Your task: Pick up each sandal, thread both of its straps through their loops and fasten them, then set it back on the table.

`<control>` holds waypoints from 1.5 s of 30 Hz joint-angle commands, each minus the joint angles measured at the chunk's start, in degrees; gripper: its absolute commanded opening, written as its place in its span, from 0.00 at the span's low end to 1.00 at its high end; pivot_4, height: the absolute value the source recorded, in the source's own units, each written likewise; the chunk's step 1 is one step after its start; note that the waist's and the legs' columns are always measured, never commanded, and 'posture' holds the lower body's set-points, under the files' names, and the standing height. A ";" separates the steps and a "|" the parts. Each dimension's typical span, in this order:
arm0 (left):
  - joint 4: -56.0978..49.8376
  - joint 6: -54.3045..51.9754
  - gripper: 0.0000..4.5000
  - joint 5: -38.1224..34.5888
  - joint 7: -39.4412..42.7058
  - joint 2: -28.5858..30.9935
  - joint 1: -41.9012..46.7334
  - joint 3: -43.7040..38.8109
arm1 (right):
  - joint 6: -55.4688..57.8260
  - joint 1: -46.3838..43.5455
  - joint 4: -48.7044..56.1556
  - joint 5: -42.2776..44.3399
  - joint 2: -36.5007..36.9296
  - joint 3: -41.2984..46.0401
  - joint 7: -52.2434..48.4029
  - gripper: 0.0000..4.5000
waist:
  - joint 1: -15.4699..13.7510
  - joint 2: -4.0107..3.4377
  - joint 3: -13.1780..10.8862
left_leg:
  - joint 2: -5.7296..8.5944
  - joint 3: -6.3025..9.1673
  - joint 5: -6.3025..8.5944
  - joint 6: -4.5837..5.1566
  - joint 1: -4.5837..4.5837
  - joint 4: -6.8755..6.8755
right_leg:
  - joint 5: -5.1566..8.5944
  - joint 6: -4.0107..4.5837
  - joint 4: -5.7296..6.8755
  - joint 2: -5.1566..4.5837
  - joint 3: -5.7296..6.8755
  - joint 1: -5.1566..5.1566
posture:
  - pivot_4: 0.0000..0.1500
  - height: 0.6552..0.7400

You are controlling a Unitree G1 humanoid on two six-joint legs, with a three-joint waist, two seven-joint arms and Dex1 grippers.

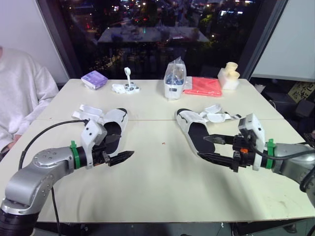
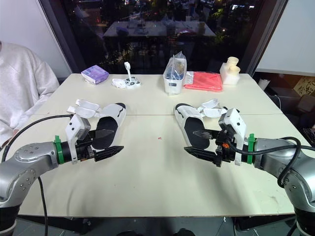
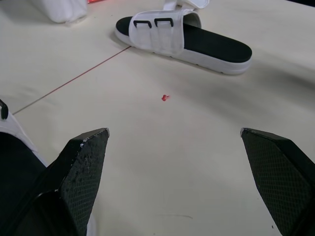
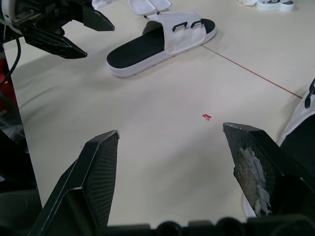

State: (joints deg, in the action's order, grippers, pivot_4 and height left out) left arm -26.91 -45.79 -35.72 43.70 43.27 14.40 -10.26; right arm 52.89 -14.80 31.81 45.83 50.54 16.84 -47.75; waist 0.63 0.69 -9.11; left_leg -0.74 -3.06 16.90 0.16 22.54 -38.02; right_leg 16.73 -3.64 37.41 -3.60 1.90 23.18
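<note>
Cream laminate table (image 1: 157, 187) takes up most of the head views. At the left edge sits a person in a white sweatshirt (image 1: 19, 93).

Low on the left of the frame, the left gripper (image 3: 174, 132) is released, its black fingers spread wide with nothing between them. It is at the heel end of the left white sandal with a black footbed (image 2: 110, 118); I cannot tell whether a finger touches it. This sandal lies flat on the table, left of centre. Its white straps (image 1: 88, 112) lie loose beyond its outer side, and its two black loops (image 4: 187, 24) are empty.

Low on the right, the right gripper (image 1: 202, 147) is also released and holds nothing. It is just beside the heel of the matching right white sandal (image 1: 196, 133). That sandal lies flat, right of centre, with its unfastened straps (image 1: 216, 115) splayed towards the upper right.

Along the far edge are a folded red cloth (image 1: 203, 86), a clear plastic bag in a white tub (image 1: 174, 78), a cream lumpy object (image 1: 229, 75) and a purple box (image 1: 94, 79). A tiny red speck (image 3: 165, 98) lies between the sandals.
</note>
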 commanded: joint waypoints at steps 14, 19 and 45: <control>-1.38 -0.68 1.00 -3.44 -1.03 0.73 3.36 -1.16 | -2.73 -0.21 0.69 -0.60 0.84 -0.11 1.23 0.81 | -0.01 0.01 0.00 | 0.00 0.00 0.00 0.01 0.01 0.00 | 0.00 -0.01 -0.02 0.00 0.01 -0.01 | 1.00 1.00; -1.40 -0.70 1.00 -3.67 -0.99 0.81 3.33 -0.93 | -3.43 -0.28 0.45 -1.50 0.89 -0.69 1.64 0.81 | -0.03 0.01 0.00 | 0.00 0.00 0.01 0.01 0.01 0.00 | 0.00 -0.01 -0.02 0.00 0.01 -0.01 | 1.00 1.00; -1.18 3.11 1.00 -0.53 -3.00 -3.16 3.73 4.38 | -41.77 -18.15 -36.06 -50.02 -4.68 -28.80 18.30 0.81 | 0.14 0.00 0.00 | 0.03 -0.11 -0.17 -0.27 0.00 -0.06 | -0.01 -0.01 0.00 0.09 0.01 0.01 | 1.00 1.00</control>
State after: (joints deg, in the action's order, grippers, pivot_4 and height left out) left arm -27.10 -44.23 -36.71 40.98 40.25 17.59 -5.61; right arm 17.13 -30.78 -0.49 0.70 46.65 -10.56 -31.68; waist 0.76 0.69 -9.11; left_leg -0.70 -3.17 16.72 -0.12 22.54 -38.08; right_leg 16.72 -3.66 37.41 -3.49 1.91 23.19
